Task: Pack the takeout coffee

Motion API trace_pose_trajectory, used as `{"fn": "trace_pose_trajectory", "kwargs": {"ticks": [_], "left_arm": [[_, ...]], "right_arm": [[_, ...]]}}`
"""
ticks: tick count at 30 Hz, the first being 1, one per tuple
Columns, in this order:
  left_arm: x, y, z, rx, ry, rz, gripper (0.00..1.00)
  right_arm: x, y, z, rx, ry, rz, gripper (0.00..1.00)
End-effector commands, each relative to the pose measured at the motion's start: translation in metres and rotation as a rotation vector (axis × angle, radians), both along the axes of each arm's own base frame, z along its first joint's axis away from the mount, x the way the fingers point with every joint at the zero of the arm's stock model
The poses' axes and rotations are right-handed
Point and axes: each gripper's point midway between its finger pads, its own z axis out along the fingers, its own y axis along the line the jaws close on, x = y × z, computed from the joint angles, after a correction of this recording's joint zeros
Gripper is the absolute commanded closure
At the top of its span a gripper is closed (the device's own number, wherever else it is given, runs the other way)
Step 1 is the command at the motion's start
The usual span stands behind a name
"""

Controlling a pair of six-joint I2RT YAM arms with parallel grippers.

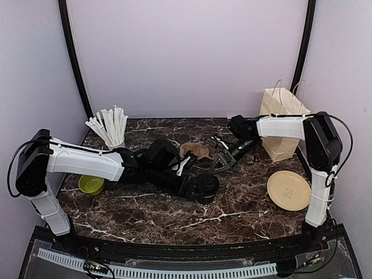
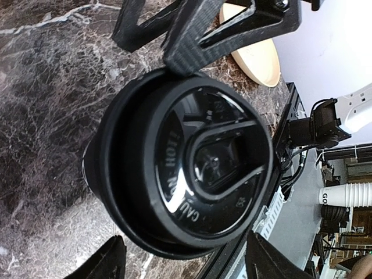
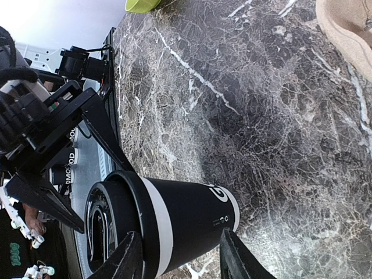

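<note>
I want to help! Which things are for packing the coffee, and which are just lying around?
For the job:
black paper coffee cup with white band and round black plastic lid
tan paper bag with handles, probably for packing

Just lying about:
pale cup of white straws
lime-green round bowl
round tan plate

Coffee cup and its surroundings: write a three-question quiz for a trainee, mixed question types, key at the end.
1. True or false: the coffee cup wears its lid.
2. Which lies nearest the right arm's base? A plate; B green bowl; C straws.
3. Fill in: the paper bag stands at the far ____ corner of the table.
Key: 1 true; 2 A; 3 right.
</note>
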Motion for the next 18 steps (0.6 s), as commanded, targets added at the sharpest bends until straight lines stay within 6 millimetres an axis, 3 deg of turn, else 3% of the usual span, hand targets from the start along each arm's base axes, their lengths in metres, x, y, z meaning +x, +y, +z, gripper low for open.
{"fn": "trace_pose_trajectory", "kwargs": {"ticks": [1,10,14,18], "left_arm": [[0.000,-0.012,0.013,-0.041,-0.020,-0.038,0.27],[0.005,-0.013,-0.005,0.017,-0.018,-0.030,0.23],[0.011,0.002,-0.032,0.131,-0.022,0.014,0.25],[0.012,0.023,-0.062,0.252,0.005,0.059,0.28]], "right_arm": [[-0.005,0.004,0.005,0.018,-0.001,0.023,0.56],[-0.006,0.003,0.003,0.013,-0.001,0.021,0.56],[-0.008,0.000,-0.005,-0.014,-0.009,0.021,0.57],[-0.009,-0.006,-0.025,-0.099,-0.028,-0.002,0.58]]}}
